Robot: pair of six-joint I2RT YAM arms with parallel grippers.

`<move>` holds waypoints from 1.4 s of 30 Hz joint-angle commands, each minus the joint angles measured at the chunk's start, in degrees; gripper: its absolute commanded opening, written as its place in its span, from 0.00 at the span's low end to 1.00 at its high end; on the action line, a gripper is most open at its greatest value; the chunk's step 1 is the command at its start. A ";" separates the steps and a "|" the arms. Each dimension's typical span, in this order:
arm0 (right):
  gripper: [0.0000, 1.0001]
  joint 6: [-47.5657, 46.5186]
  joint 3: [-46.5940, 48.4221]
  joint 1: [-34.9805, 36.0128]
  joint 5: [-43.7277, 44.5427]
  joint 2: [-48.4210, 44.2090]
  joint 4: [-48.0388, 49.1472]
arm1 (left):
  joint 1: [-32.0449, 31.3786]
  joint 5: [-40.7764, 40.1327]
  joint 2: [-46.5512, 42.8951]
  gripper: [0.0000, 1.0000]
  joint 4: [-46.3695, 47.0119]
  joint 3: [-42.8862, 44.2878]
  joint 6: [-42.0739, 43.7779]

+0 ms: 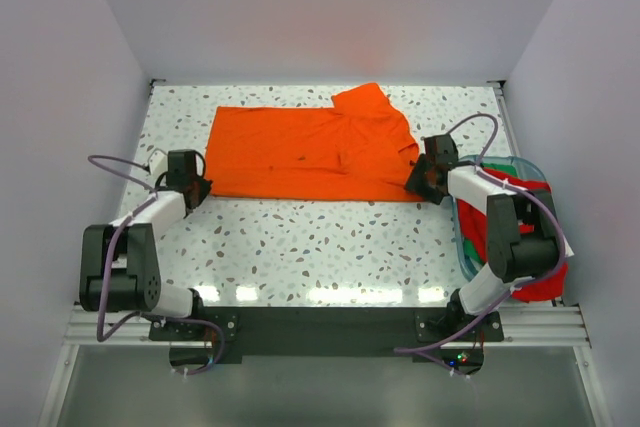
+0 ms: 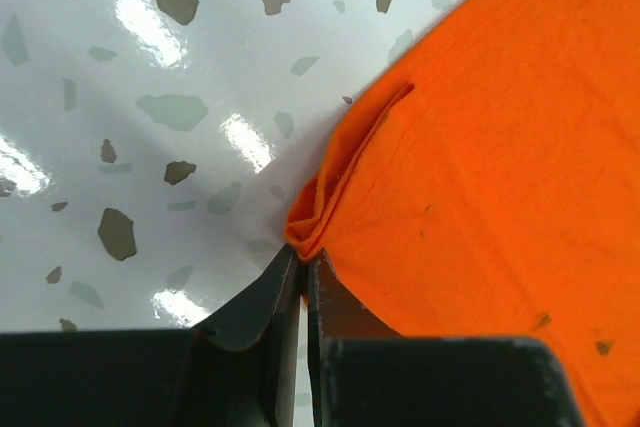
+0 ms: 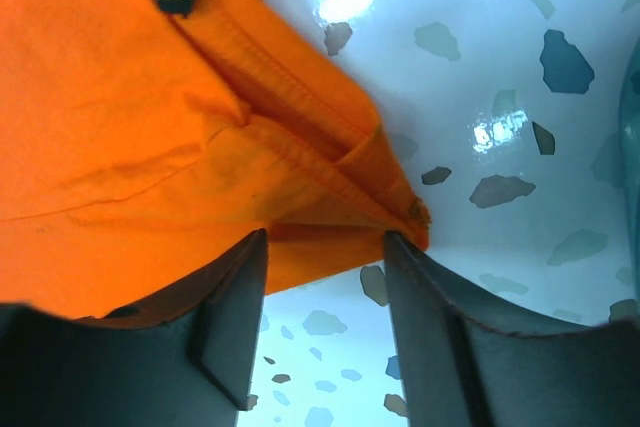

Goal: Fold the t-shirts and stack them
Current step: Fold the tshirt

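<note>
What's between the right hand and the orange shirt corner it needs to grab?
Nothing visible. The right hand stands open, its jaws straddling the near right corner of the orange t-shirt.

Plain pale walls enclose a glossy speckled terrazzo table under bright light.

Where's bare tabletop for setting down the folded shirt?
Widest: the table strip between the orange shirt and the near edge. Smaller patches at both far corners. Crowded: the right edge, with the bin and right arm.
</note>
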 commanded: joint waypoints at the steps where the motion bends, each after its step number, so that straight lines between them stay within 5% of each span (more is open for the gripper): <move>1: 0.52 -0.57 -1.65 -0.25 -0.10 0.90 0.27 | 1.25 -4.94 -4.11 0.00 -2.67 -0.27 1.13; 4: 0.44 -0.75 -2.44 -0.34 -1.25 1.08 0.36 | 1.43 -5.56 -7.28 0.00 -3.55 -2.11 1.04; 11: 0.08 -1.71 -6.12 -0.34 -2.57 -6.28 -2.18 | 1.52 -7.31 -14.65 0.00 -8.72 -5.45 0.08; 16: 0.04 -1.89 -10.61 -0.34 -4.06 -16.04 -6.04 | 1.60 -9.42 -20.28 0.00 -12.77 -6.95 -0.19; 19: 0.10 -1.72 -12.98 -0.34 -4.06 -21.85 -7.11 | 1.60 -9.95 -23.19 0.00 -14.80 -7.83 -0.28; 23: 0.47 -2.59 -14.30 -0.34 -5.55 -24.32 -4.92 | 1.69 -10.04 -25.21 0.00 -15.50 -9.76 -0.28; 26: 0.56 -3.90 -12.12 -0.34 -5.73 -20.91 -2.54 | 1.69 -9.78 -25.56 0.00 -15.16 -11.16 -0.46; 37: 0.57 -2.95 -4.82 -0.08 -6.26 -7.72 3.61 | 1.78 -9.60 -24.87 0.00 -13.49 -12.05 -0.02; 42: 0.49 -2.33 -2.53 0.71 -5.03 -3.67 3.61 | 1.87 -9.69 -23.81 0.00 -12.69 -12.22 0.25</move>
